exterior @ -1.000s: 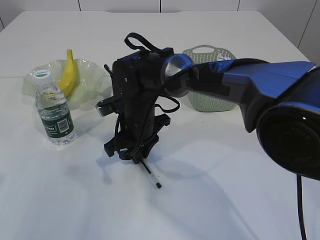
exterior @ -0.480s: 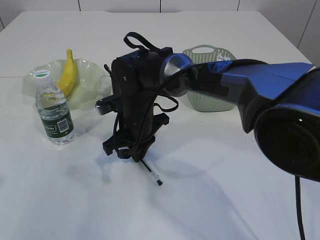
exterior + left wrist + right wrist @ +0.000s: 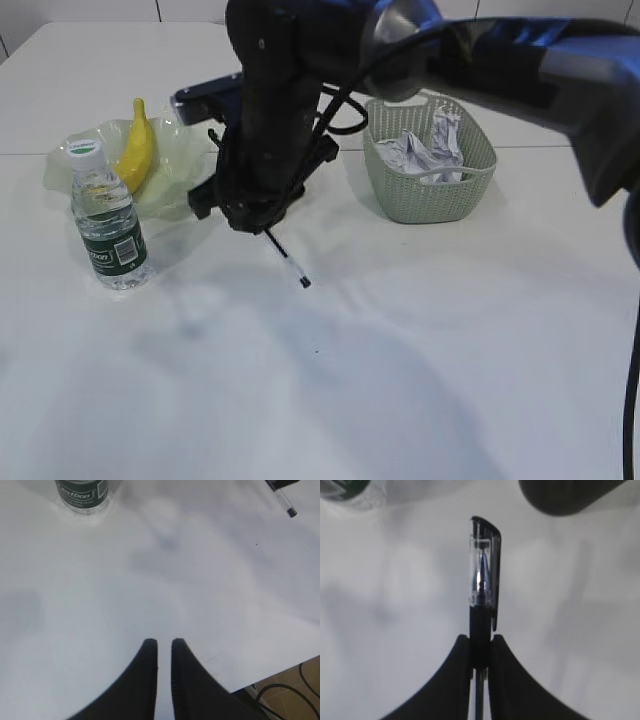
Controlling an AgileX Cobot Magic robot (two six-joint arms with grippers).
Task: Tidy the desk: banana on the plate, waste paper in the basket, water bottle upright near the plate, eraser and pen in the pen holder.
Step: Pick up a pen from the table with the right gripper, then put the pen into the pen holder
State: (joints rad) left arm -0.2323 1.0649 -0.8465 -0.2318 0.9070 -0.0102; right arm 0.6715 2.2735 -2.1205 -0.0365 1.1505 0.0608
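One banana (image 3: 137, 150), one plate (image 3: 75, 160), one water bottle (image 3: 108, 220), one pen (image 3: 286, 259), one basket (image 3: 428, 185), two grippers.

The right arm (image 3: 560, 70) was clad in glossy blue shells with a grey, metallic-looking rounded joint (image 3: 400, 25) near the wrist. The wrist block (image 3: 275, 90) ahead of it was matte black and boxy, draped with looping black cables (image 3: 335, 110). The right tool (image 3: 480, 652) ended in two smooth black fingers (image 3: 452, 680) that curved inward to narrow tips. The left tool (image 3: 164, 647) had the same black, tapering, horn-shaped fingers (image 3: 140, 680), with no markings visible.
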